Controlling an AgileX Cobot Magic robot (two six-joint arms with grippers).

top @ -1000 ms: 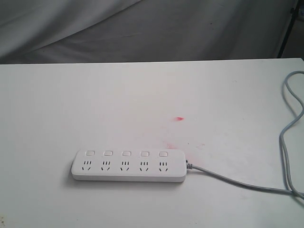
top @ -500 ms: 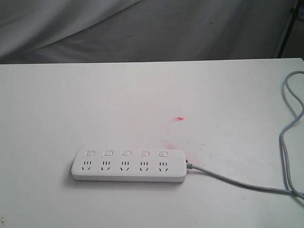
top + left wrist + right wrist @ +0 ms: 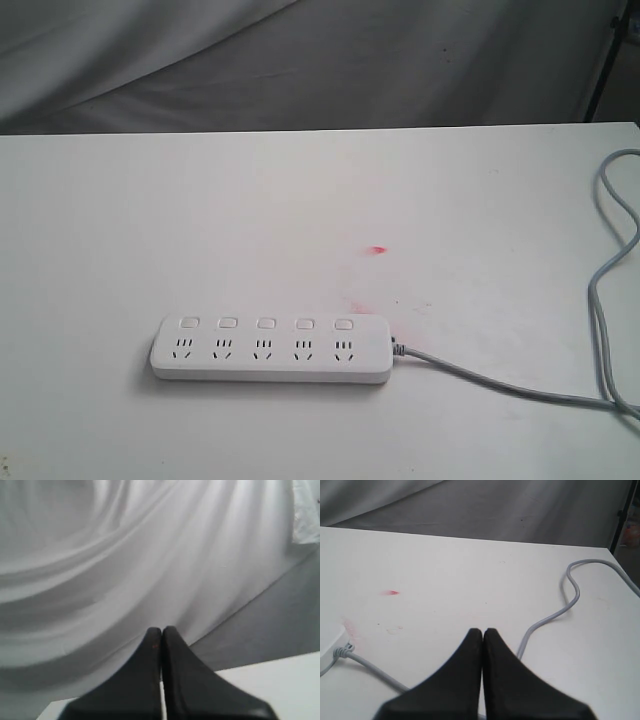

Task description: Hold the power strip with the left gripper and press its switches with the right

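Observation:
The white power strip (image 3: 272,349) lies flat near the front of the white table (image 3: 300,210), its five switches (image 3: 265,323) in a row along its far side. Its grey cable (image 3: 500,383) runs off to the right and loops back along the table's right edge. Neither arm shows in the exterior view. In the left wrist view the left gripper (image 3: 161,630) is shut, empty, and points at grey cloth beyond the table. In the right wrist view the right gripper (image 3: 483,631) is shut and empty above the table, with the strip's cable end (image 3: 329,642) off to one side.
A small red mark (image 3: 377,249) and faint pink smears (image 3: 355,303) stain the table behind the strip. Grey draped cloth (image 3: 300,60) hangs behind the table. A black stand leg (image 3: 603,70) rises at the back right corner. The cable loop (image 3: 570,605) lies close to the right gripper.

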